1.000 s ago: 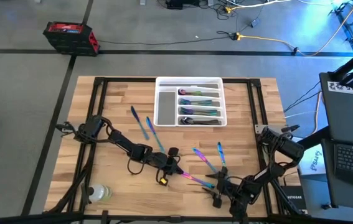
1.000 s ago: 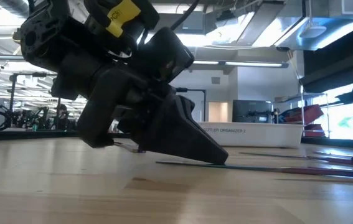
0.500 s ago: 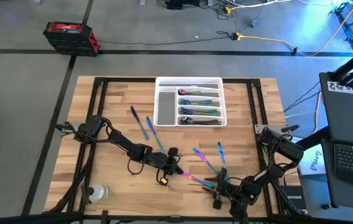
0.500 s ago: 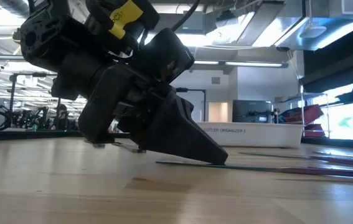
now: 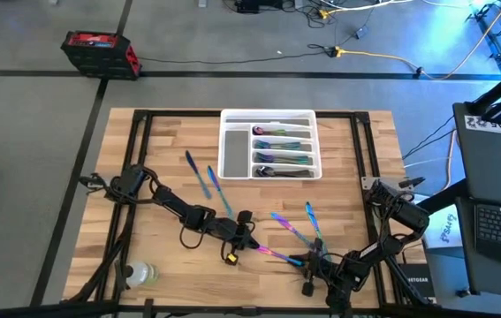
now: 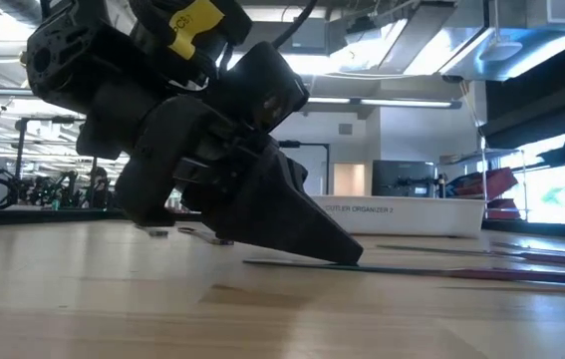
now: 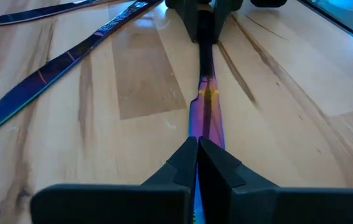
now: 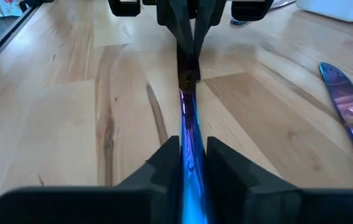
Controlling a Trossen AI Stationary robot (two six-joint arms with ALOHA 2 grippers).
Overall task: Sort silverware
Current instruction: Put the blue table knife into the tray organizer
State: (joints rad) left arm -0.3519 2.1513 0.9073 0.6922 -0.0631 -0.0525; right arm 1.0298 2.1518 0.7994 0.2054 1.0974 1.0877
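Purple-blue metal, one slim piece of silverware [image 5: 278, 254], lies flat on the wooden surface [image 5: 170, 203] between the two arms, each pincer at one end of it. Left pincer [image 7: 197, 163]: fingers pressed together, clamped on the near end of the piece in its wrist view; right pincer [image 8: 188, 160]: fingers drawn in against the sides of the other end, a narrow gap between them filled by the metal. In the high view the left pincer [image 5: 241, 234] sits near the middle of the surface and the right pincer [image 5: 316, 261] toward the front right. Judgement: a hand-over or a shared lift; a thin flat piece is hard to pinch off wood, so one arm steadies it while the other takes hold. Low view shows the piece [image 6: 412, 269] still down on the wood. Other loose pieces: two blue ones [image 5: 206, 181] left of centre, well apart from the pincers, and two more [image 5: 296, 223] just beyond the right pincer. White tray [image 5: 232, 155] at the back already holds sorted pieces in its right-hand slots; its long left slot looks empty. Clear bottle [image 5: 140, 275] at front left, not involved.
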